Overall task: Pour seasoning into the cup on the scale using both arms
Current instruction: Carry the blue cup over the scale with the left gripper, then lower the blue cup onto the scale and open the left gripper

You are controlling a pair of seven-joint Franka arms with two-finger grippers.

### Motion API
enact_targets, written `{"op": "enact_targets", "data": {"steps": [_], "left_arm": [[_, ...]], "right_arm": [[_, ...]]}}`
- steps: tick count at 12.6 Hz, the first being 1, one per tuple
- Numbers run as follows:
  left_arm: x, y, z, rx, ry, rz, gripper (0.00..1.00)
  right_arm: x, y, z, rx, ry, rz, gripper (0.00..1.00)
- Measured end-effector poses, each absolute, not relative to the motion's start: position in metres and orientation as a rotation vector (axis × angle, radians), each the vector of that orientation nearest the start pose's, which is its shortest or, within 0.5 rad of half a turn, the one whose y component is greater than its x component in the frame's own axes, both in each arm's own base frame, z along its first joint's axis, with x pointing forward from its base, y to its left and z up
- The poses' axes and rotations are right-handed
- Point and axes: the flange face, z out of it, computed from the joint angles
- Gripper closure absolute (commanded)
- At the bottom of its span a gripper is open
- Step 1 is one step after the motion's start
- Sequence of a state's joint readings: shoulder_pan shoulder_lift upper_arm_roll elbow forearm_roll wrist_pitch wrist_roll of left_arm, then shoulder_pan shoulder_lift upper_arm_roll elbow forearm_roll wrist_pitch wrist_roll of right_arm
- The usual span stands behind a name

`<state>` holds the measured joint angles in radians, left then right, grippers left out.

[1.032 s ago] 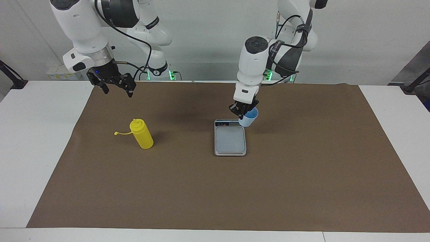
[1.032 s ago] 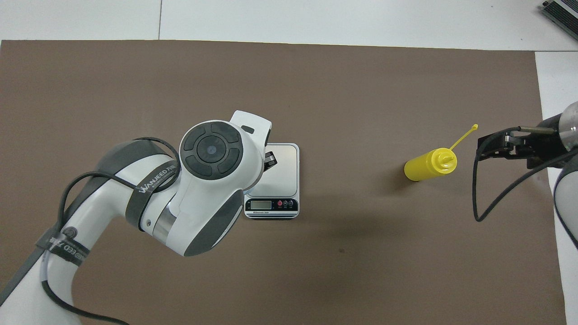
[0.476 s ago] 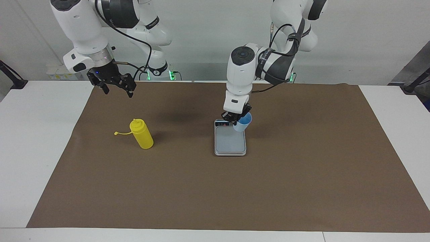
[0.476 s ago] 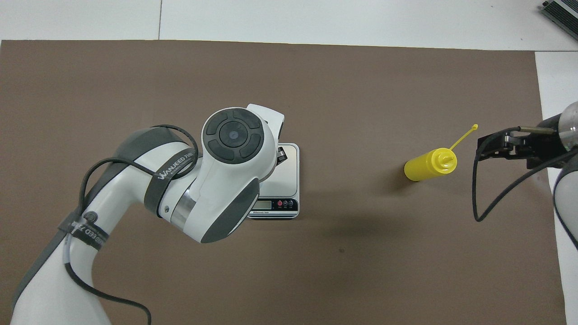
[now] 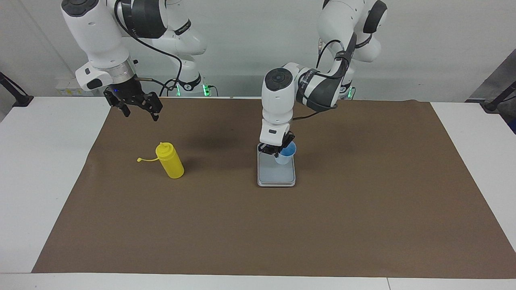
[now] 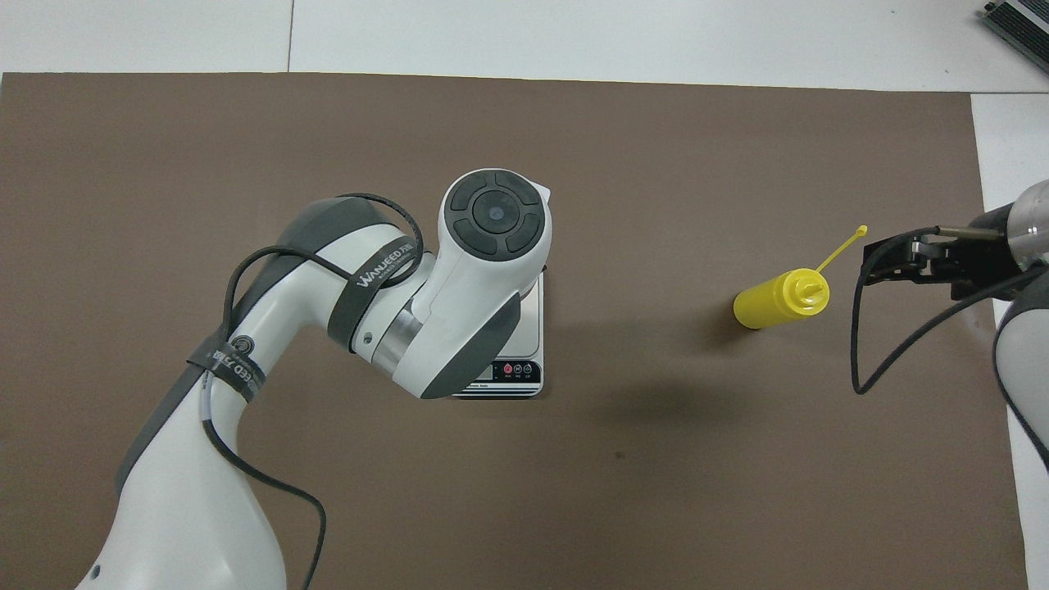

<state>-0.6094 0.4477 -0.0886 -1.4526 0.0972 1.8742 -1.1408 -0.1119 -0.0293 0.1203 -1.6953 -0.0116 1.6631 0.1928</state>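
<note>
The yellow seasoning bottle [image 5: 171, 162] stands upright on the brown mat toward the right arm's end, its cap strap sticking out sideways; it also shows in the overhead view [image 6: 777, 301]. The silver-grey scale [image 5: 276, 174] lies mid-table. My left gripper [image 5: 278, 152] is shut on the light-blue cup [image 5: 286, 154], held upright and low over the scale's plate at its display end; I cannot tell if it touches. In the overhead view the left arm hides the cup and most of the scale [image 6: 531, 324]. My right gripper [image 5: 141, 113] [image 6: 878, 266] is open and empty, raised beside the bottle.
A brown mat [image 5: 258, 233] covers most of the white table [image 5: 40, 161]. Bare white table strips run along both ends. A black cable [image 6: 856, 360] loops under the right wrist.
The left arm has carried the cup from beside the scale's display end to low over the plate. The right gripper has barely moved. The bottle has not moved.
</note>
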Motion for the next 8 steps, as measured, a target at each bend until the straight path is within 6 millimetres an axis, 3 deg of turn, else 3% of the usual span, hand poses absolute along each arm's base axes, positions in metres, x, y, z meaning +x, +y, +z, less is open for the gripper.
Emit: {"op": "enact_targets", "data": {"steps": [8], "left_arm": [[0.523, -0.454, 0.415, -3.017, -0.669, -0.059, 1.00]], "right_arm": [[0.550, 0.005, 0.586, -3.151, 0.207, 0.003, 0.00]]}}
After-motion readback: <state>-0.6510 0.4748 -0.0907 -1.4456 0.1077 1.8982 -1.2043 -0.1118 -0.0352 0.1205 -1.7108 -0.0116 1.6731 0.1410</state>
